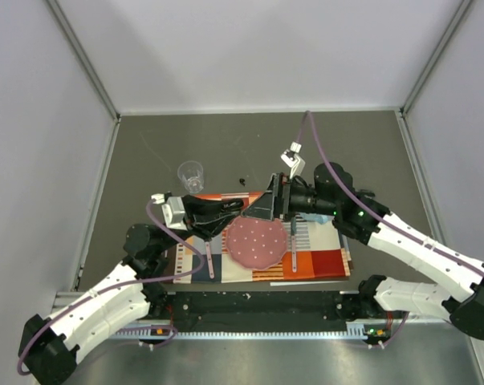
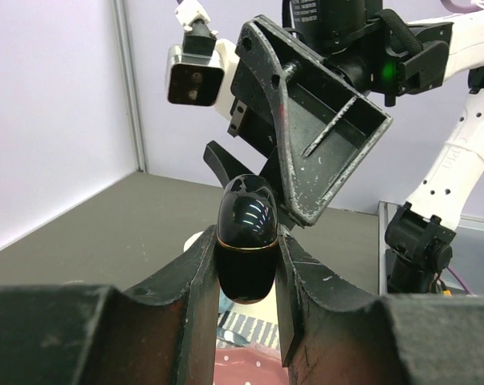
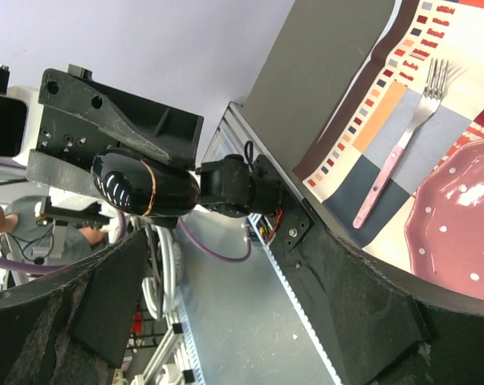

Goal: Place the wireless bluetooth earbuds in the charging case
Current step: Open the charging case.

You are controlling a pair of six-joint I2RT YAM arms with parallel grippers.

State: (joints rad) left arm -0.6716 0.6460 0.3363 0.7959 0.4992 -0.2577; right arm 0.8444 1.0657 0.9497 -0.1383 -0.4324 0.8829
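The charging case [image 2: 246, 241], a glossy black pebble with a thin gold seam and its lid closed, is held upright between my left gripper's [image 2: 246, 257] fingers above the pink plate. In the right wrist view the case [image 3: 145, 184] sits just beyond my right gripper [image 3: 225, 265], which is open and empty, facing it closely. From above, the left gripper [image 1: 235, 207] and right gripper [image 1: 263, 208] nearly meet. A tiny black earbud [image 1: 242, 180] lies on the grey table behind the placemat. I cannot make out a second bud.
A striped placemat [image 1: 322, 261] carries a pink dotted plate [image 1: 256, 243] and a pink-handled fork and knife. A clear plastic cup [image 1: 191, 175] stands at the back left. Grey walls enclose the table on three sides.
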